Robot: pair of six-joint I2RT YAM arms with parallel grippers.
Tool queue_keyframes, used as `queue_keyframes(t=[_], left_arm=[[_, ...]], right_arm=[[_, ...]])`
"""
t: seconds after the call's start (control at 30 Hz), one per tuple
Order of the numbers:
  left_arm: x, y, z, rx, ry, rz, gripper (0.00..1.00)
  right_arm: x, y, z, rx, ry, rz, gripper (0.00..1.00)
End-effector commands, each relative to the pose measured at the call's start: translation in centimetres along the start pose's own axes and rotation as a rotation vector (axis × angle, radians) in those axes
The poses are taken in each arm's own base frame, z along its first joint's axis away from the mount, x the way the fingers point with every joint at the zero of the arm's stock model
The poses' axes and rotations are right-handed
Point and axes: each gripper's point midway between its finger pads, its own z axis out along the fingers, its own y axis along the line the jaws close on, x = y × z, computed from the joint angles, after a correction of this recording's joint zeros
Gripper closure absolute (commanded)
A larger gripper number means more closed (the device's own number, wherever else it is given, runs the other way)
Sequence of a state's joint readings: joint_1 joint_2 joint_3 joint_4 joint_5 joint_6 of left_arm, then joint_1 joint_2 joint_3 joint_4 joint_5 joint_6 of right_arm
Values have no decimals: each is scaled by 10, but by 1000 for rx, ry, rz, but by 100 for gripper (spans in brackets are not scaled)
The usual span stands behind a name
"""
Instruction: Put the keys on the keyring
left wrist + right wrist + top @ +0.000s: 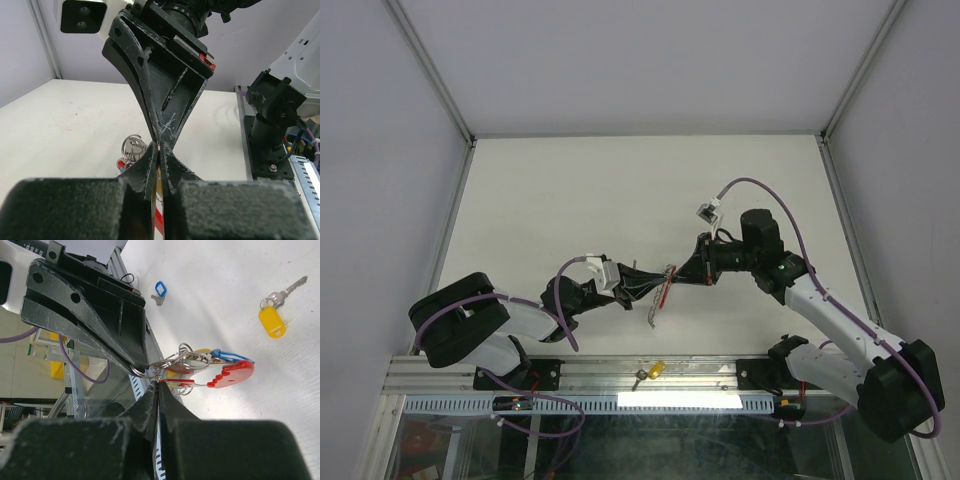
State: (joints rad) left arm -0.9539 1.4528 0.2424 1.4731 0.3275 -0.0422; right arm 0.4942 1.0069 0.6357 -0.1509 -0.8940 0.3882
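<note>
Your left gripper [159, 150] and right gripper [157, 386] meet tip to tip, both clamped on the keyring [227, 375] hanging between them.

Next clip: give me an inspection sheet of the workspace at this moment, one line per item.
Surface: white table, no marks seen.
Job's things: keyring, a red band with rings and a blue tag, held between both arms. A yellow-tagged key and a blue-tagged key lie loose on the table.
Clutter: nothing seen.
Grippers: left gripper and right gripper are both shut on the keyring, tip to tip.
Cables: purple cable loops above the right arm; another runs along the left arm.
Surroundings: pale walls, metal frame post.
</note>
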Motion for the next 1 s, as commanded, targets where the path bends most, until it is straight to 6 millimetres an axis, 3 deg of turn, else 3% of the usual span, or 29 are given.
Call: queue_keyframes(t=[0.0, 0.3, 0.97], left_arm=[[-77, -8, 5, 47, -286, 95, 100], [-78, -9, 5, 53, -288, 99, 100], [-77, -6, 4, 36, -287, 101, 100]], right_arm=[[-30, 14, 1, -43, -85, -77, 100], [-30, 14, 3, -72, -101, -83, 100], [-2, 23, 1, -170, 20, -51, 100]])
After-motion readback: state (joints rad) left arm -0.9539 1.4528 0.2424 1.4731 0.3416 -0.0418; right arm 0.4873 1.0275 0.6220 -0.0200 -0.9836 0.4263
